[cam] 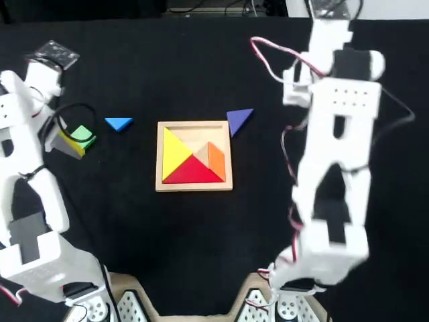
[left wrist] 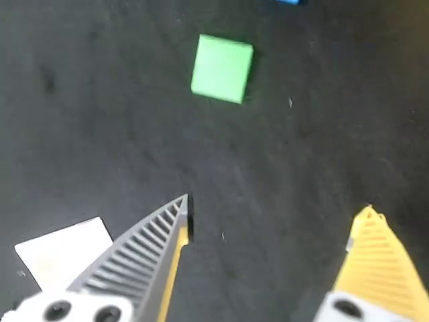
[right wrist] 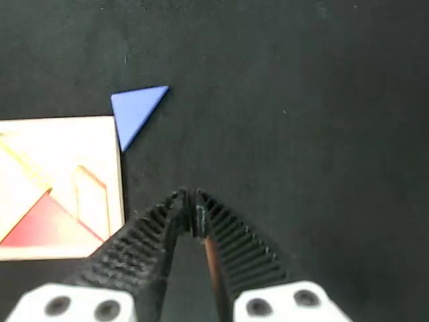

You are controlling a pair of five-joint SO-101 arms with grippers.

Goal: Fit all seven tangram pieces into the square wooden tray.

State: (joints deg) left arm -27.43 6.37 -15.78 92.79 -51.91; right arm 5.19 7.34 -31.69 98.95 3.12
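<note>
The square wooden tray (cam: 194,179) lies mid-table and holds a yellow triangle (cam: 174,151), a red triangle (cam: 193,173) and an orange piece (cam: 216,158). A purple-blue triangle (cam: 238,119) lies off the tray's far right corner, and a small blue triangle (cam: 118,123) lies to the tray's left. Farther left sits a green square (cam: 82,133). My left gripper (left wrist: 275,209) hangs open just short of the green square (left wrist: 222,68), with nothing between its fingers. My right gripper (right wrist: 192,198) is shut and empty, above the black mat near the tray (right wrist: 40,137) and the purple-blue triangle (right wrist: 134,109).
The table is covered by a black mat. The right arm (cam: 335,154) stands tall to the right of the tray. A white card (left wrist: 64,251) lies on the mat by my left gripper's grey finger. Both arm bases sit at the front edge.
</note>
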